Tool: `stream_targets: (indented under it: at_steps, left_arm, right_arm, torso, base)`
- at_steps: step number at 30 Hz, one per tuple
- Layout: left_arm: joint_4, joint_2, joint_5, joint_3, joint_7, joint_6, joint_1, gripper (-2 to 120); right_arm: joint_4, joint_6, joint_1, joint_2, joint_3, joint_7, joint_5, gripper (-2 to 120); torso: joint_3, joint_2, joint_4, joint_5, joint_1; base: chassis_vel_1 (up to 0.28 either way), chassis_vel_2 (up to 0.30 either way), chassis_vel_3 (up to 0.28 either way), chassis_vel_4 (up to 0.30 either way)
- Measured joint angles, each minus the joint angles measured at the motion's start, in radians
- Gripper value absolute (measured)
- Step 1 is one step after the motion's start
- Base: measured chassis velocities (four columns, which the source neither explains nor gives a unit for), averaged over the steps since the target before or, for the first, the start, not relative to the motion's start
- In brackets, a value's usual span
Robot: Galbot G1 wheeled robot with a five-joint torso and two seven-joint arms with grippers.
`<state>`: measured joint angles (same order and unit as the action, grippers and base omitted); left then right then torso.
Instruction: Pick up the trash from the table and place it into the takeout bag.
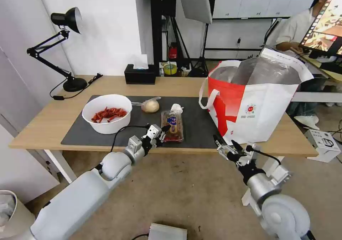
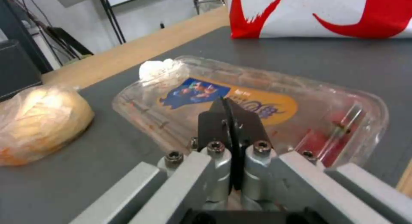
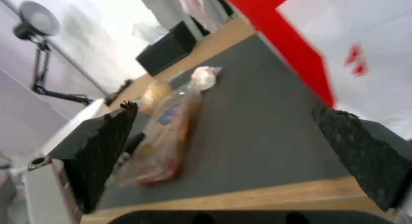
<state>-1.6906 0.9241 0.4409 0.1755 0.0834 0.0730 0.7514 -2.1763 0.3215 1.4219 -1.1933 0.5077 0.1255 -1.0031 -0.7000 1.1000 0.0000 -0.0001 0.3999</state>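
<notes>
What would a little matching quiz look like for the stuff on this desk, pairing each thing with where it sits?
Things:
1. white round bowl of red scraps
2. clear hinged plastic tray
3. white and red takeout bag
4. black tissue box

Places:
A. back edge of the wooden table, off the mat
B. right end of the table
C. left part of the dark grey mat
D. just ahead of the left gripper

Pairs: 1-C, 2-D, 3-B, 4-A

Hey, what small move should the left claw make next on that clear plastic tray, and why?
Probably open first: the left claw is shut, its tips over the left edge of the clear tray, which lies ungrasped on the mat.
</notes>
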Motion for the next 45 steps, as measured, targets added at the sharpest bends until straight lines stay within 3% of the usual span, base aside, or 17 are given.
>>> stream_targets:
  at_steps: [9,31,45]
  left_arm:
    - [-0.003,-0.016,0.0,-0.007,0.003,-0.001,0.012,0]
    - [-0.011,-0.012,0.01,0.009,0.013,-0.013,0.02,0]
    - [-0.001,-0.022,0.023,0.01,0.012,-0.023,0.009,0]
  right_arm:
    - [0.067,0.076,-0.119,-0.013,-0.043,0.075,-0.148,100]
    - [0.219,0.144,-0.373,-0.042,-0.176,0.142,-0.253,100]
    - [0.391,0.35,-0.596,-0.116,-0.256,0.28,-0.268,100]
  torso:
    - [0.0,0.0,0.0,0.0,0.0]
    - [0.0,0.0,0.0001,0.0,0.0]
    - [0.0,0.0,0.0,0.0,0.0]
  base:
    - [0.0,0.0,0.0,0.0]
    - [0.0,0.0,0.0,0.0]
    - [0.0,0.0,0.0,0.0]
